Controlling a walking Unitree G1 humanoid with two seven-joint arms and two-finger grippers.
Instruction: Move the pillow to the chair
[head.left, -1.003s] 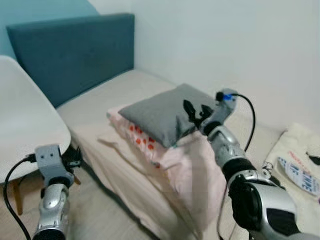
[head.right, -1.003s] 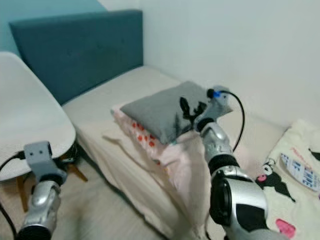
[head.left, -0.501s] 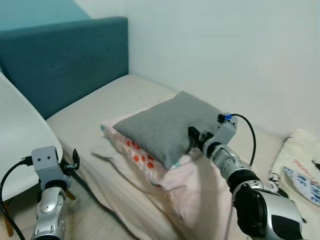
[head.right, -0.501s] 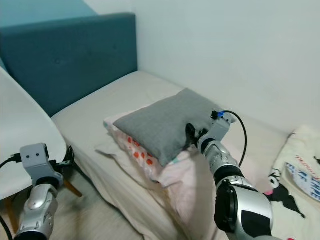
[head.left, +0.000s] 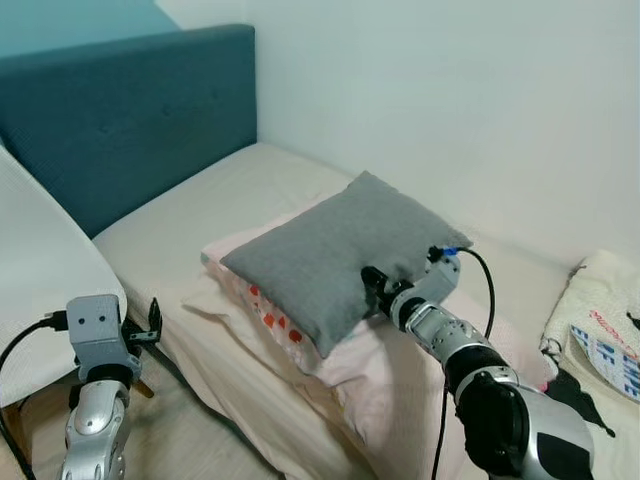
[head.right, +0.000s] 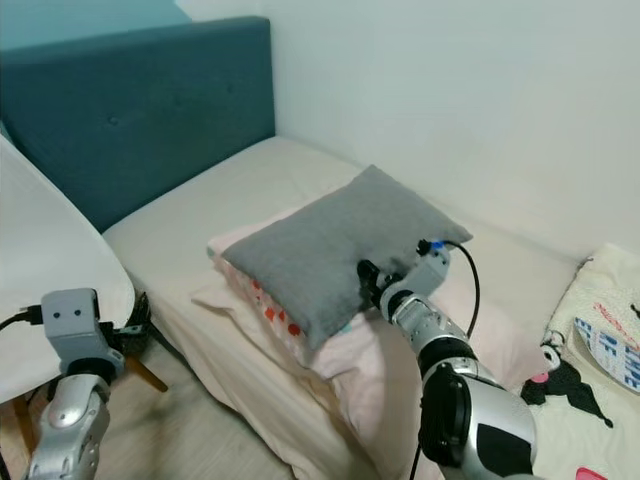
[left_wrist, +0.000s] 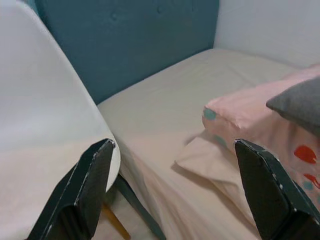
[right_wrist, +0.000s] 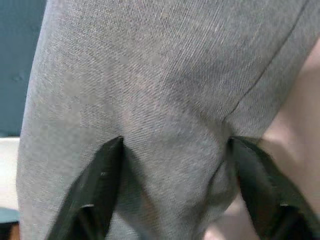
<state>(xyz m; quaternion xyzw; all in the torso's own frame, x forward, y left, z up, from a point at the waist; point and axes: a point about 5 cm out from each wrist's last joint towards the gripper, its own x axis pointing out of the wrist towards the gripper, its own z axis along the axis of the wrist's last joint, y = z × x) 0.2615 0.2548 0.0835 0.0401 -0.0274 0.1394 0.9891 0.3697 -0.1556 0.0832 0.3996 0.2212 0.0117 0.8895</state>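
We see the grey pillow (head.left: 335, 255) sitting on the bed (head.left: 200, 215), plump and square-cornered in a plain woven fabric, with a fine seam line running down one side in the right wrist view. It lies on top of a pink pillow (head.left: 262, 295) spotted with red and teal, which rests on a pale pink blanket (head.left: 400, 370).

Our right end effector (head.left: 374, 288) is at the pillow's near edge, its two black fingers (right_wrist: 100, 192) spread wide and pressing into the grey cloth on either side of a bulge of fabric. The fabric dents where the tips meet it, so we have contact, but the fingers are not closed together. Our left end effector (left_wrist: 170, 200) hangs low beside the white chair (head.left: 40, 270), fingers wide apart and holding nothing.

The chair is cut off at the frame edge, showing just part of its curved shell and a wooden leg (head.right: 150, 375). The pink pillow is mostly covered by the grey one. We cannot make out the right fingertips clearly in the head views, where they are small and dark against the cloth.

The pillow's long axis runs diagonally, from the low corner near the bed's edge up to the far corner by the white wall (head.left: 450, 100). The teal headboard (head.left: 130, 110) stands at the bed's end, and a printed cream cloth (head.left: 600, 330) lies on the bed to our right.
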